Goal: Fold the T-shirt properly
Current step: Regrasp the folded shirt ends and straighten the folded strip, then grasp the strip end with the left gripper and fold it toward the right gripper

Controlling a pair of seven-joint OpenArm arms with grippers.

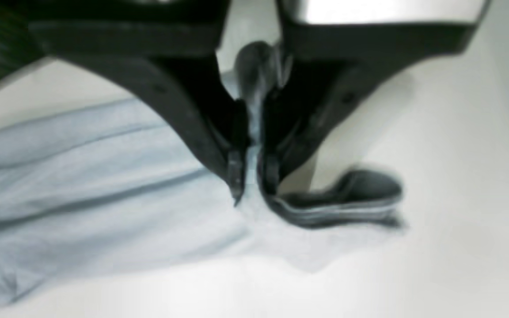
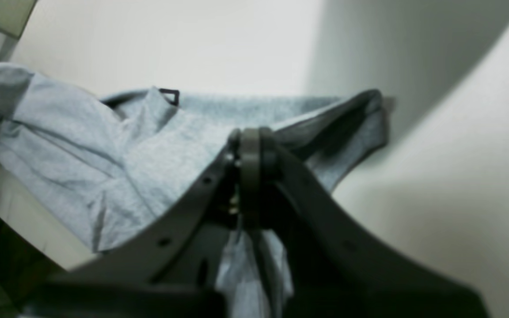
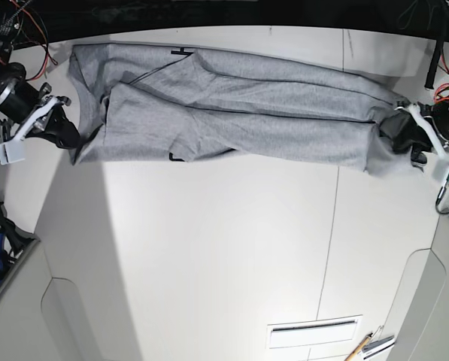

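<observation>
One T-shirt [image 3: 269, 135], light heather grey, laid as a long, narrow, wrinkled strip across the far part of a white table [image 3: 209, 248], spanning most of the distance between the two grippers in the base view. Surface: soft-looking cloth, finely mottled, with lengthwise creases and overlapping layers; the far edge runs nearly straight, slanting toward the camera at the left gripper's end. Markings: small portions of black, one at the far edge and one at the near edge, too little exposed to read as lettering. End by the right gripper: uneven, a raised fold standing open over a shadowed hollow, seen in the right wrist view. End by the left gripper: bunched, the near corner blurred, with a dark-shaded curled opening edged by a paler seam, seen in the left wrist view. Left gripper [image 1: 253, 176]: fingers nearly together, a narrow ridge of grey cloth pinched between the tips. Right gripper [image 2: 250, 137]: fingertips brought together above the garment's other end; whether any cloth is caught between them cannot be told. Also on the table, toward the near edge: one pencil [image 3: 358, 348], orange-yellow, lying slantwise, apart from the garment.
</observation>
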